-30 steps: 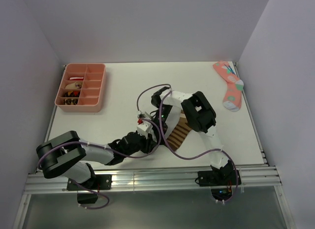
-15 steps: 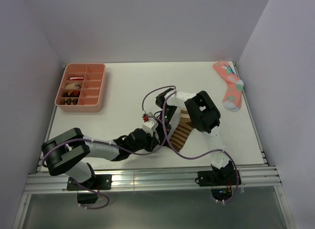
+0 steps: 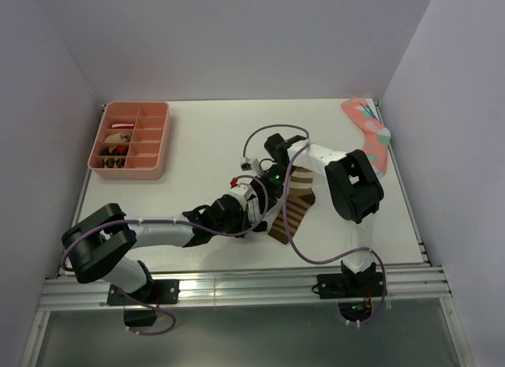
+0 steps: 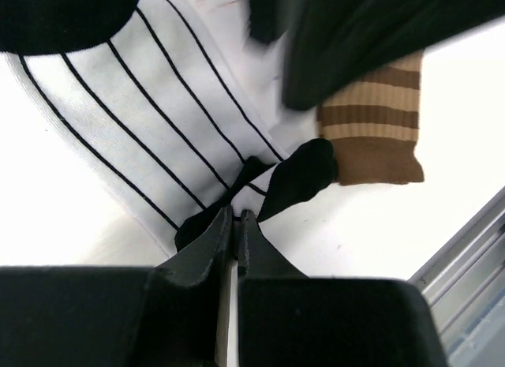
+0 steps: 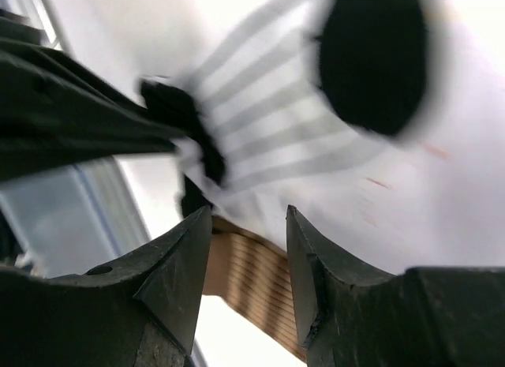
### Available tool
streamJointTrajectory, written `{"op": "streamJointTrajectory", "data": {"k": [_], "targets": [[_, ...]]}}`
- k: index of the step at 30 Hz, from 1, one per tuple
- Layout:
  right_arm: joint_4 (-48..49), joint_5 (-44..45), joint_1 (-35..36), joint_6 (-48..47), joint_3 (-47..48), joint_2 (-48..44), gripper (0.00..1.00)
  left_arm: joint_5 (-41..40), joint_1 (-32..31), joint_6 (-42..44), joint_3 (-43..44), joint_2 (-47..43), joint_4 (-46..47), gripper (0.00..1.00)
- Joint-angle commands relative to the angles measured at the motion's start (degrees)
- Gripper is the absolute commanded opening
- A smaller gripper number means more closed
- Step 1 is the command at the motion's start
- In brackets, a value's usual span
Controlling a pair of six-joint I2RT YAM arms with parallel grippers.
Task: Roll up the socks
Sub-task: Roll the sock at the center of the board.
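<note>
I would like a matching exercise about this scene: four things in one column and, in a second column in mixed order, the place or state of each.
Things:
1. left gripper
2. right gripper
3. pink sock
4. tray

Places or states:
A. at the far left of the table
B. open, holding nothing
C. shut on the black edge of the white striped sock
D. at the far right corner of the table

Pairs: 1-C, 2-B, 3-D, 4-A
</note>
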Motion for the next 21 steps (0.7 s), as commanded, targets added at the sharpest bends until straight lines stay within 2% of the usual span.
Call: {"op": "streamJointTrajectory", "data": {"k": [1, 9, 17, 21], "targets": [[5.53, 3.00, -2.25, 2.92, -1.11, -2.83, 0.50, 2.25, 2.79, -3.22, 1.88, -2.93, -8.63, 0.00], [7.11, 8.36, -6.02, 4.41, -5.32, -3.53, 0.50, 8.13, 7.63, -5.24, 4.87, -1.98, -14.87, 0.00], [6.67, 14.60, -10.68, -0.06, -10.41, -6.34, 0.49, 21.14, 15.54, -7.26, 4.96, 2.51, -13.92, 0.00], [10.88, 17.94, -12.35, -2.26, -14.72, -11.25, 0.49, 28.24, 17.56, -8.49, 5.22, 6.36, -11.28, 0.00]]}}
